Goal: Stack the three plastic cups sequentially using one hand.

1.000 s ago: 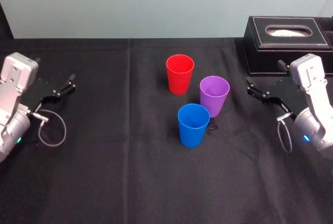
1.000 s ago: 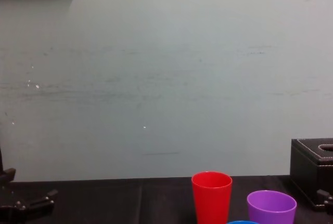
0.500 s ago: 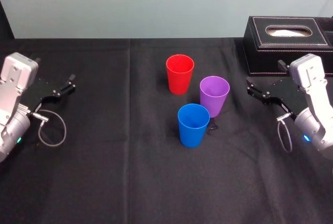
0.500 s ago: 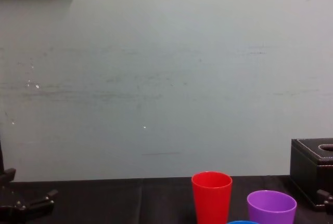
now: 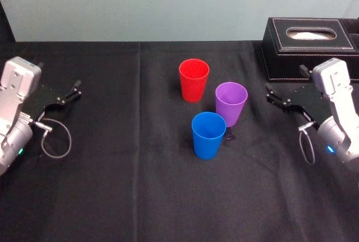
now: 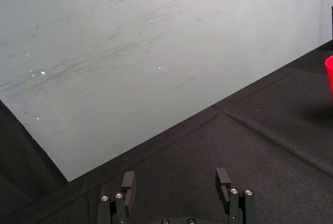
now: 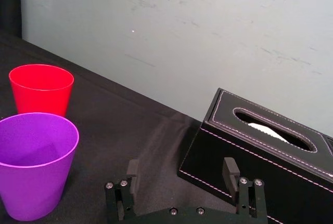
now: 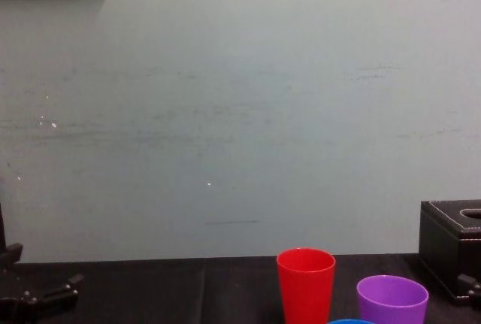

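Three plastic cups stand upright and apart in a tight cluster at mid-table: the red cup (image 5: 194, 79) farthest back, the purple cup (image 5: 231, 103) to its right, the blue cup (image 5: 208, 135) nearest me. In the right wrist view the purple cup (image 7: 36, 161) and red cup (image 7: 41, 86) lie to the left of my right gripper (image 7: 181, 169). That right gripper (image 5: 270, 95) hangs open and empty a short way right of the purple cup. My left gripper (image 5: 74, 90) rests open and empty at the far left, well away from the cups. The chest view has the red cup (image 8: 306, 283) and purple cup (image 8: 391, 299).
A black stitched tissue box (image 5: 308, 39) sits at the back right, just behind the right gripper. A black cloth (image 5: 140, 186) covers the table, with a pale wall (image 5: 140, 0) behind. A cable loop (image 5: 56, 138) hangs by the left wrist.
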`<act>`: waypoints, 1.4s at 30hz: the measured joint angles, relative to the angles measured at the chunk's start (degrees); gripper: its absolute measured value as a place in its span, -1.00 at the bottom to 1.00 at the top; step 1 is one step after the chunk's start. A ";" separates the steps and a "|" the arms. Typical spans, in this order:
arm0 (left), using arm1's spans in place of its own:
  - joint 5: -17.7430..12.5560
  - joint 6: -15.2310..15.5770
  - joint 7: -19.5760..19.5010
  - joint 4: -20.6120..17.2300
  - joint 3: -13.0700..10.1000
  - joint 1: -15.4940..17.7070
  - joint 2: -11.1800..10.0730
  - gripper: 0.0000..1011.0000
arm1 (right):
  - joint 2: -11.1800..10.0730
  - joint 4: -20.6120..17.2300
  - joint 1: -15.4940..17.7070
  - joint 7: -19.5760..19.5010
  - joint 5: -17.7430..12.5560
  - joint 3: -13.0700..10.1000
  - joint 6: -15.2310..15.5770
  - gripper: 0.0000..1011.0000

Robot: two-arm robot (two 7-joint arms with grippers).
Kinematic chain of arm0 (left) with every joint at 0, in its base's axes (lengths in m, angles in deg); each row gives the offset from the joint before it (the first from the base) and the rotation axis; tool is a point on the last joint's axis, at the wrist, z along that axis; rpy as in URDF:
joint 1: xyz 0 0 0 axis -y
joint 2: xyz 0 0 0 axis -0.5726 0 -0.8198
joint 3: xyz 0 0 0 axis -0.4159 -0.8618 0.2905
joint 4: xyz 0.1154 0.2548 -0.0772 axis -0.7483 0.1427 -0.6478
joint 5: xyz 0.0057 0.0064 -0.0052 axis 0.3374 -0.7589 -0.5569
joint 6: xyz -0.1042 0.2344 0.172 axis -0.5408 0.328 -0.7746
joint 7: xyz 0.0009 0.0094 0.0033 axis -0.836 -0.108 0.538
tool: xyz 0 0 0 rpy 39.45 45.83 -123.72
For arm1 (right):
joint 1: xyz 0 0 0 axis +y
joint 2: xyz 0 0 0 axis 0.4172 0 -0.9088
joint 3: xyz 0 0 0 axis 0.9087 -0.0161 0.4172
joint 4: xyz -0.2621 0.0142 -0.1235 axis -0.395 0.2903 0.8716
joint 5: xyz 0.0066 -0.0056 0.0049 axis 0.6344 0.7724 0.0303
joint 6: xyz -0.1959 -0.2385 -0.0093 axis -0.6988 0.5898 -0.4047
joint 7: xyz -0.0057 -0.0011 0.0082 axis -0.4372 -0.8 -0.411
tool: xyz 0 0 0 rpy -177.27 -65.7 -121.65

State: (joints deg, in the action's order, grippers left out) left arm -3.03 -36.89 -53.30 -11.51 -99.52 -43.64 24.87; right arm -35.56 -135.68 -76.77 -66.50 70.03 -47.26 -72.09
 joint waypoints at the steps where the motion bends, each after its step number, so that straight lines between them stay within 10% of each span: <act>1: 0.00 0.00 0.00 0.00 0.00 0.00 0.00 0.99 | 0.00 0.00 0.00 0.00 0.00 0.00 0.00 0.99; 42: 0.00 0.00 0.00 0.00 0.00 0.00 0.00 0.99 | -0.19 -2.80 2.69 0.84 -0.80 -2.75 -0.62 0.99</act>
State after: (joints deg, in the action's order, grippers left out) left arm -3.03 -36.89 -53.30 -11.51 -99.52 -43.64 24.87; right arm -35.75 -138.48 -74.08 -65.66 69.23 -50.01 -72.72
